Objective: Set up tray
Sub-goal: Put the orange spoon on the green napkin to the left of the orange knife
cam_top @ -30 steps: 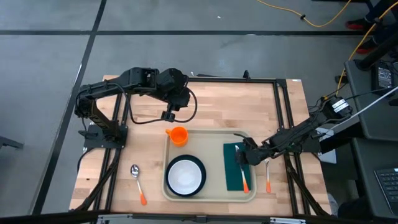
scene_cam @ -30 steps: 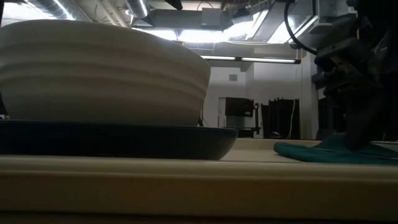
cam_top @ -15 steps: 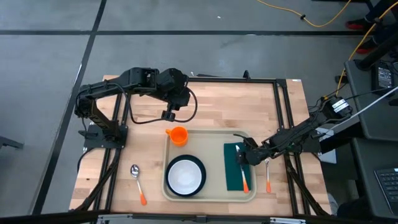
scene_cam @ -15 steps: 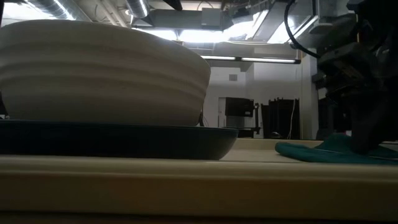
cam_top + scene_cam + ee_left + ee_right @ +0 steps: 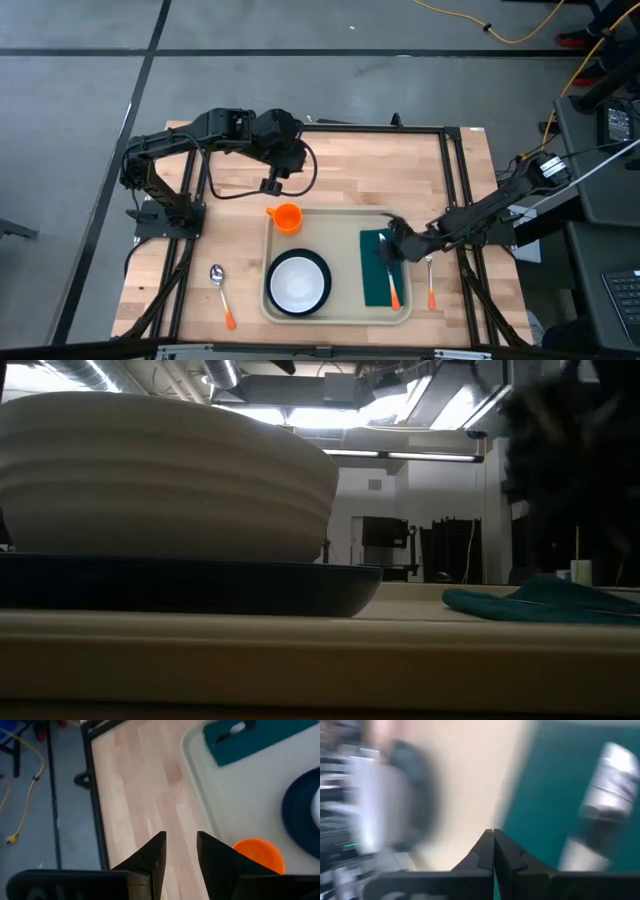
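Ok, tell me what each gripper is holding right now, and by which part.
Nothing is held. The right gripper is shut and empty above the teal napkin; the left gripper is open over bare table beside the orange cup.

Two dark jointed arms, black cables; dark wedge-shaped fingers [image 5: 150, 862].

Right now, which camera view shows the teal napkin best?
The high view: the whole teal napkin lies flat on the tray's right side, a utensil on it. The low view shows only its edge, the left wrist view a corner, the right wrist view a blurred patch.
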`<state>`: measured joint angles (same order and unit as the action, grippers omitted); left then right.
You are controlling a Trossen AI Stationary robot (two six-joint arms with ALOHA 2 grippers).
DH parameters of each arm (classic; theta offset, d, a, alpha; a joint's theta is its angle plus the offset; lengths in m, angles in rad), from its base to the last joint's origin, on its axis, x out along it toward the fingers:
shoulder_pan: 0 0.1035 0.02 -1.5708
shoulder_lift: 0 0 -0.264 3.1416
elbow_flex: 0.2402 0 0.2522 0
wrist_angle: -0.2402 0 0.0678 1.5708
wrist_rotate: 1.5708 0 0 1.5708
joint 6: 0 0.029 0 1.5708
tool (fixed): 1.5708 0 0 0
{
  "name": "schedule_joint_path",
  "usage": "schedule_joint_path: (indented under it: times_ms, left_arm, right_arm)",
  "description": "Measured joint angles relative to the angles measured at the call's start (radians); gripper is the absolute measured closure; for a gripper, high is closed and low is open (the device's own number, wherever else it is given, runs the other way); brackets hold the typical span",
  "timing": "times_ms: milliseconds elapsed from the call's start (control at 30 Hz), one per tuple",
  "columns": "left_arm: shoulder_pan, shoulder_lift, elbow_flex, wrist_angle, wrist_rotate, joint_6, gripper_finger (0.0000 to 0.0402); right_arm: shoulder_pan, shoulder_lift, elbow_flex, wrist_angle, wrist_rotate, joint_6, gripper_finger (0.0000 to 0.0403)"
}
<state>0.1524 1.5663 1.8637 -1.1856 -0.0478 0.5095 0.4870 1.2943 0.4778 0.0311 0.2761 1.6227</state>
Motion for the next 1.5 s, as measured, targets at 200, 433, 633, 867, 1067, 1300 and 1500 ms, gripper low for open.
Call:
schedule_joint_path:
  times_ms: [200,433,633,867,1067,1300,1500]
  left_arm:
    - [0.001,-0.045,0.0,0.056,0.087,-0.099,0.03]
    - [-0.003,-0.26,0.0,0.209,0.149,-0.263,0.03]
    - [-0.051,-0.462,-0.069,0.247,0.057,-0.339,0.03]
    - [-0.105,-0.747,-0.496,0.548,-0.05,-0.459,0.03]
    - [-0.108,-0.899,-0.827,0.679,-0.103,-0.652,0.03]
    - [-0.144,-0.985,-1.061,0.693,-0.164,-1.18,0.03]
    - [-0.276,-0.963,-1.082,0.616,-0.207,-1.421,0.0313]
  right_arm:
    - [0.033,-0.181,0.042,0.143,0.275,-0.243,0.0403]
    - [0.12,-0.391,0.24,-0.162,0.549,-0.522,0.0403]
    - [0.147,-0.456,0.354,-0.181,0.63,-0.824,0.0403]
    - [0.144,-0.468,0.432,-0.18,0.632,-1.003,0.0403]
    - [0.144,-0.472,0.434,-0.261,0.629,-0.898,0.0403]
    - [0.144,-0.46,0.434,-0.437,0.611,-0.683,0.0403]
    - [0.144,-0.457,0.434,-0.477,0.603,-0.681,0.0403]
